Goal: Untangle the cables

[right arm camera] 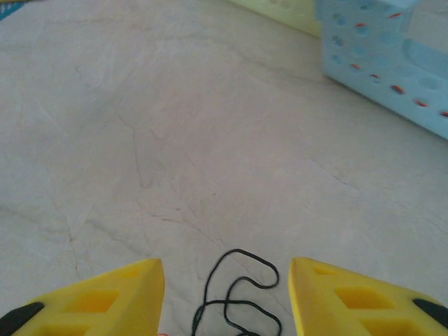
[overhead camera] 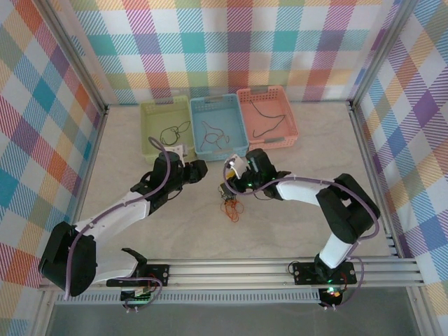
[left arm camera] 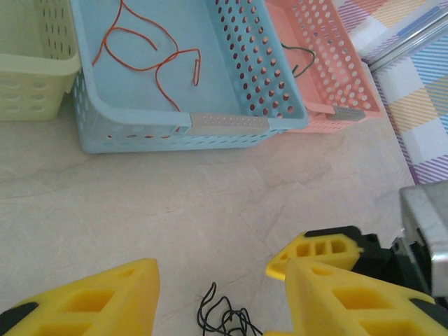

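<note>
Three perforated baskets in a row at the far side of the table (overhead camera: pixel 126 182): green basket (overhead camera: pixel 145 133), blue basket (overhead camera: pixel 222 152), pink basket (overhead camera: pixel 290 122), one loose cable in each, an orange cable (left arm camera: pixel 196 70) in the blue. Clump of cables (overhead camera: pixel 232 205), orange and dark strands, on the tabletop near the blue basket. Two grippers, both with fingers apart: right gripper (overhead camera: pixel 229 187) over the clump, a black loop (right arm camera: pixel 238 297) between its fingers; left gripper (overhead camera: pixel 199 170) near the clump.

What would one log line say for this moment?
left hand: open | right hand: open, framing black cable | blue basket: orange cable inside
</note>
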You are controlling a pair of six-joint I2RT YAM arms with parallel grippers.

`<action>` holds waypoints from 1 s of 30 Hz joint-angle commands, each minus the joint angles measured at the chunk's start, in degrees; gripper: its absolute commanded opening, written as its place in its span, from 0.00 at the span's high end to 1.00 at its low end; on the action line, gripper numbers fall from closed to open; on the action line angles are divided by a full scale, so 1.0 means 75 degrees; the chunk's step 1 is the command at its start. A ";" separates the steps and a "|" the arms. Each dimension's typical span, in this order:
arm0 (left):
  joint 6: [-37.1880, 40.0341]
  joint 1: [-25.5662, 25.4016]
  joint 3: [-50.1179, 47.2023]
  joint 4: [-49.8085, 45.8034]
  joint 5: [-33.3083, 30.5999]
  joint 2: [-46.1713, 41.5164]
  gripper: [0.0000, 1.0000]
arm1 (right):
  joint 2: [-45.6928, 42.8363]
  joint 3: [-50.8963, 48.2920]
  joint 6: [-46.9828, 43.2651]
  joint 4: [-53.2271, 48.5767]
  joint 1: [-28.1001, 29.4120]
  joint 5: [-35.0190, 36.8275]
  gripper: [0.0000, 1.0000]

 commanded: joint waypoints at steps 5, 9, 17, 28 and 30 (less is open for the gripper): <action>0.0048 -0.0083 -0.0005 -0.0038 -0.0402 -0.0425 0.49 | 0.0688 0.0903 -0.0904 -0.1449 0.0524 0.0554 0.44; 0.0013 -0.0083 0.0021 -0.0028 -0.0341 -0.0312 0.49 | 0.0961 0.1222 -0.0986 -0.1955 0.0553 0.1171 0.43; 0.0014 -0.0083 0.0067 -0.0085 -0.0374 -0.0168 0.49 | 0.1430 0.1757 -0.1103 -0.2745 0.0662 0.1481 0.46; 0.0032 -0.0083 0.0098 -0.0143 -0.0408 -0.0113 0.49 | 0.0767 0.1220 -0.1133 -0.1952 0.0729 0.1735 0.90; 0.0070 -0.0083 0.0114 -0.0143 -0.0392 -0.0099 0.49 | 0.0213 0.0611 -0.1161 -0.1261 0.0729 0.1513 0.95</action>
